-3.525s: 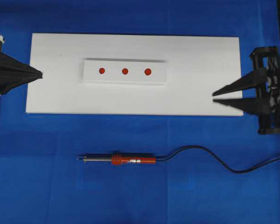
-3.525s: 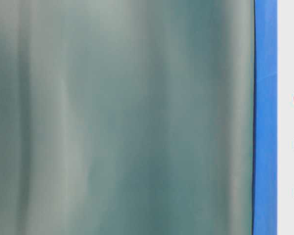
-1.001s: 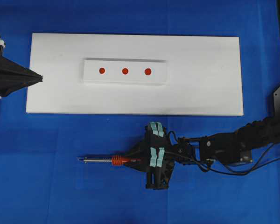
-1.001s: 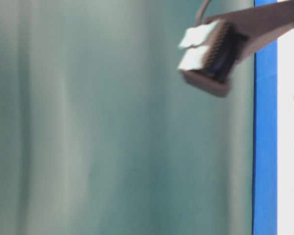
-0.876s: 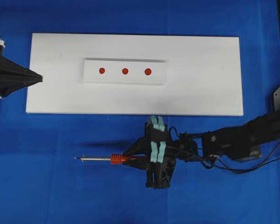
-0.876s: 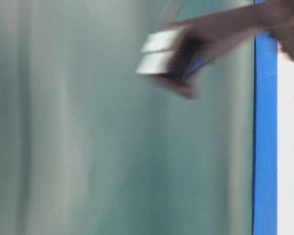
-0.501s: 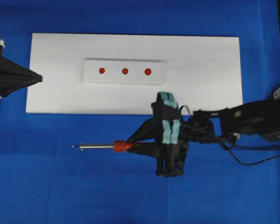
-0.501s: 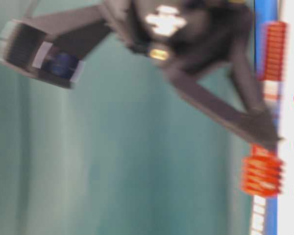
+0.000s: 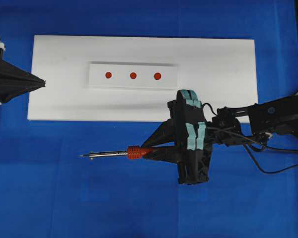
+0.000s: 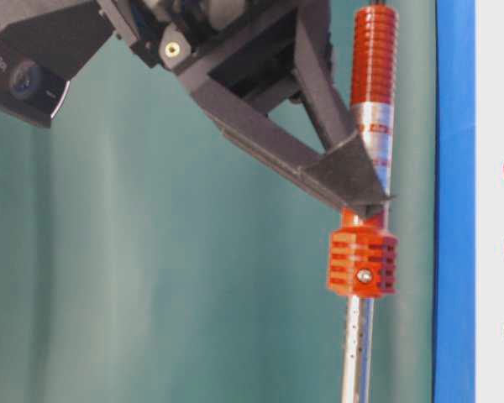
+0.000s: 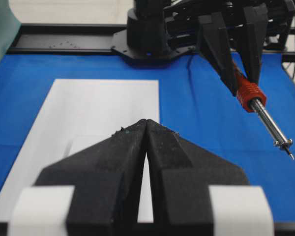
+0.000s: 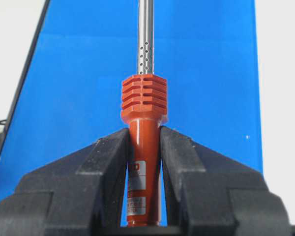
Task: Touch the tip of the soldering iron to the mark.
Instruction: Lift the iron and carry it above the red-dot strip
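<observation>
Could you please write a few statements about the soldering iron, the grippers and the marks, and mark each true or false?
1. The right gripper is shut on the soldering iron. True.
2. The tip rests on a red mark. False: it hangs over the blue surface, short of the white board.
3. The small white plate carries three red marks. True.
4. The left gripper is holding the iron's cord. False: it is shut on nothing, at the board's left edge.
5. The iron's shaft points toward the left of the overhead view. True.
</observation>
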`<state>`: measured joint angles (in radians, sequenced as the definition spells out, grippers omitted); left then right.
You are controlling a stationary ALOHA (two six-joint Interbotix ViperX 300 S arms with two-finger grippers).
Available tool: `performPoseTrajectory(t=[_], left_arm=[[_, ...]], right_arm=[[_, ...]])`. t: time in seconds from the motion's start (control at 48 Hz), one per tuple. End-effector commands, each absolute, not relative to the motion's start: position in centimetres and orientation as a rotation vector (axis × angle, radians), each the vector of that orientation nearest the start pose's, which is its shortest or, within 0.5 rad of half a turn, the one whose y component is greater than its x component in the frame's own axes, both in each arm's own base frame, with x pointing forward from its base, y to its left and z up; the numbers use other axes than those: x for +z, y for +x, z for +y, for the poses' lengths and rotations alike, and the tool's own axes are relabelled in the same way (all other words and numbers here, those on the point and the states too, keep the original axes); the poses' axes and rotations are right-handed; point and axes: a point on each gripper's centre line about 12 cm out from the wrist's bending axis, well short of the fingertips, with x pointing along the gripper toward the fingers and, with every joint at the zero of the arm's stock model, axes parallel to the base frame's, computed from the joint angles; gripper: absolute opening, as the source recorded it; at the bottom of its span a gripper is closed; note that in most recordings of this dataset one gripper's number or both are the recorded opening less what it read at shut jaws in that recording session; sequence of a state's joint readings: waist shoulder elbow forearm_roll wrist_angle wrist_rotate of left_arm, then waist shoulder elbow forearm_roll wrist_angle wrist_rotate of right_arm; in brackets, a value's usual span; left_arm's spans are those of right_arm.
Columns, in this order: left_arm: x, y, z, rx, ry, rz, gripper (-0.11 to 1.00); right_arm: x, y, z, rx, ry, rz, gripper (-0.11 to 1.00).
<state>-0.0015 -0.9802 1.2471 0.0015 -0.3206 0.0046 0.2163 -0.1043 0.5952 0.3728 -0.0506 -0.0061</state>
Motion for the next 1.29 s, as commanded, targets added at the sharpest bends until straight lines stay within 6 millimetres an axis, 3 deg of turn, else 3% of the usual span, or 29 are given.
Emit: performPoseTrajectory(t=[0.0, 0.209, 0.605, 0.98, 1.272], left_arm=[[27.5, 19.3, -0.1, -0.003, 0.004, -0.068, 0.0], [27.5, 19.3, -0.1, -0.003, 0.003, -0.067, 0.0], [27.4, 19.3, -0.1, -0.004, -0.005, -0.064, 0.0], [27.3, 19.3, -0.1, -0.004, -0.006, -0.06, 0.0], [27.3, 19.3, -0.1, -0.004, -0.002, -0.058, 0.0]], right_arm=[[25.9, 39.3, 8.0, 0.115, 0.303, 0.419, 0.06], [25.6, 39.5, 5.7, 0.078, 0.242, 0.447, 0.06], [25.6, 39.0, -2.8, -0.072, 0.06, 0.513, 0.06], [26.5, 38.3, -8.7, -0.189, -0.05, 0.554, 0.06], [26.3, 38.0, -9.5, -0.207, -0.06, 0.58, 0.06]])
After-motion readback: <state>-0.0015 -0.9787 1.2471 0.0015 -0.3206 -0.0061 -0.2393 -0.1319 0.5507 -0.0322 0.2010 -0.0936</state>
